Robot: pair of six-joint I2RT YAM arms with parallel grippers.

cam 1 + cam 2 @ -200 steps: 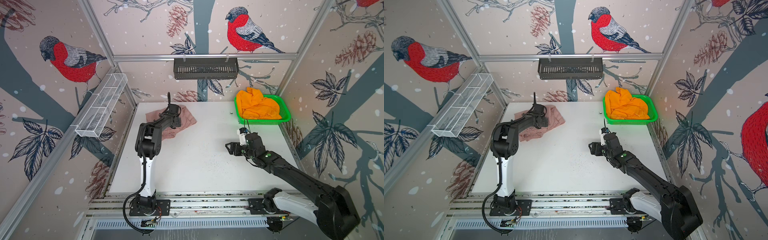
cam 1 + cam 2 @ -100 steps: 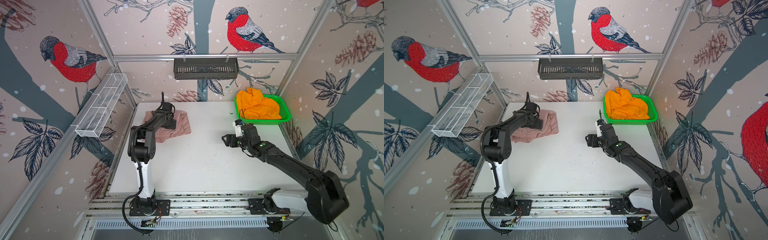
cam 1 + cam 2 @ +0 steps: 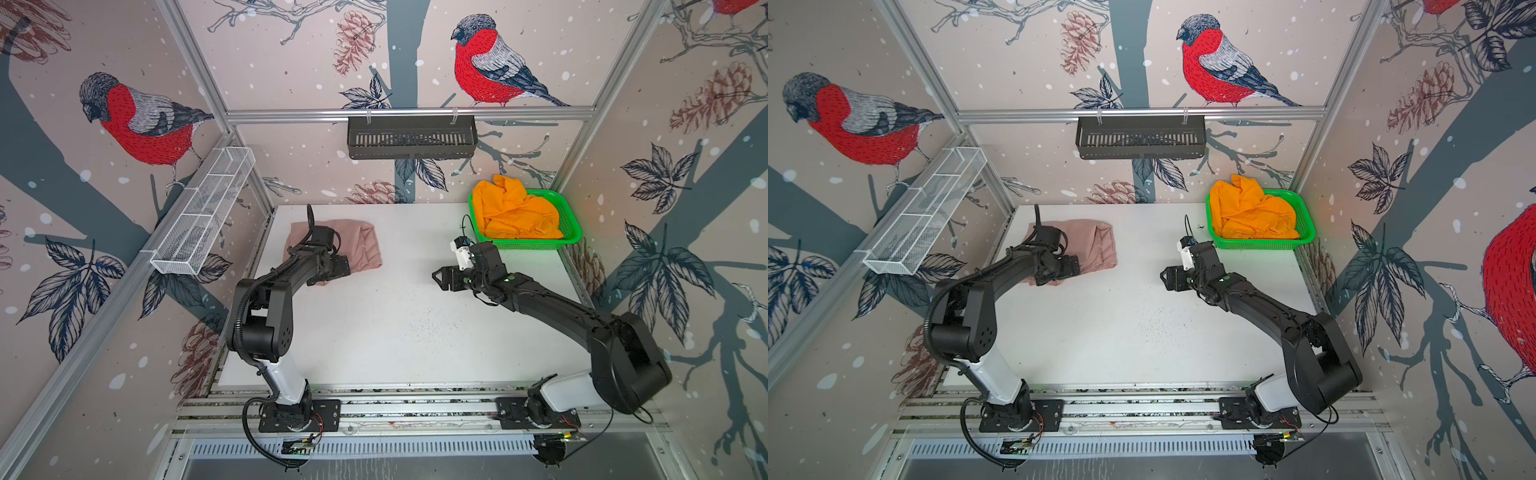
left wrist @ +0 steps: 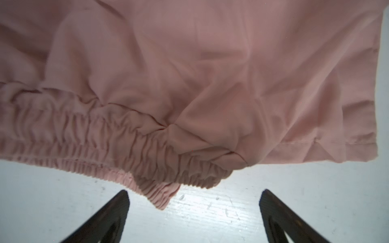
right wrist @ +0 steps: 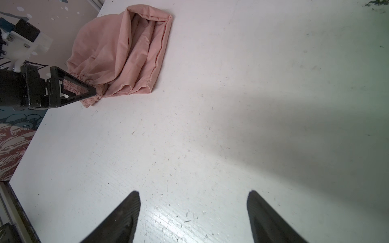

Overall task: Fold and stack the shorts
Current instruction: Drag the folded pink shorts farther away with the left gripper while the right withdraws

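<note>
- We see pink shorts (image 3: 365, 249) loosely folded, well apart from the green basket (image 3: 536, 246).
- Orange shorts (image 3: 515, 216) lie crumpled inside it.
- Left gripper (image 4: 194, 191), right gripper (image 5: 193, 191): fingers spread, empty.

**Black arms, white lower links**

Lower left, the left arm (image 3: 266, 316): matte black shells, white lower link, ribbed hose (image 3: 246, 428) looping off its base (image 3: 328, 415). Lower right, the right arm (image 3: 552, 303): same colours, white block (image 3: 459, 251) at the wrist, thin wires (image 3: 567, 419) below. Right gripper (image 5: 193, 191): black tapered fingers (image 5: 124, 221).
</note>
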